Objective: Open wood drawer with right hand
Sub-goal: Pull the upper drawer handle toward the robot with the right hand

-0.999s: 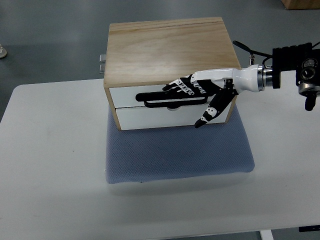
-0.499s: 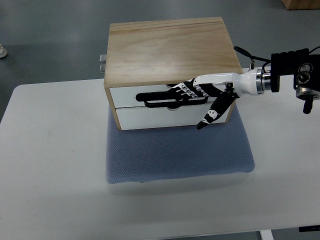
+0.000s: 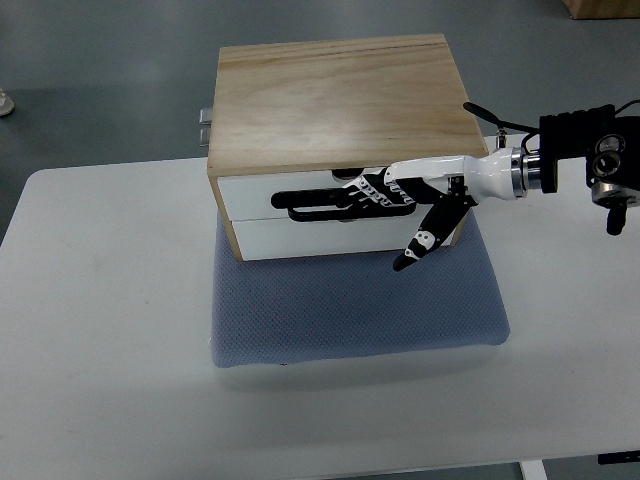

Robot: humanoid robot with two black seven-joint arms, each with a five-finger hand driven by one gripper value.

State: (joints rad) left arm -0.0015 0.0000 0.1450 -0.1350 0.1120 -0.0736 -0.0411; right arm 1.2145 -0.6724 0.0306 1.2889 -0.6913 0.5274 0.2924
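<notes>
A wooden drawer box (image 3: 330, 95) stands on a blue mat (image 3: 350, 310) on the white table. It has two white drawer fronts; the upper drawer (image 3: 255, 190) carries a long black handle (image 3: 315, 210). My right hand (image 3: 385, 190) reaches in from the right, its black-and-white fingers (image 3: 372, 184) hooked over the right part of that handle. The thumb (image 3: 420, 240) points down across the lower drawer front (image 3: 300, 238). The upper drawer front stands slightly out from the box; the lower one is shut. The left arm is out of the picture.
The white table (image 3: 100, 330) spreads to the left and front of the mat. A small metal fitting (image 3: 204, 125) sticks out at the box's rear left. The right forearm's black wrist unit (image 3: 595, 150) hangs over the table's right edge.
The right hand has drawn slightly to the right along the handle. The upper drawer has slid out a little.
</notes>
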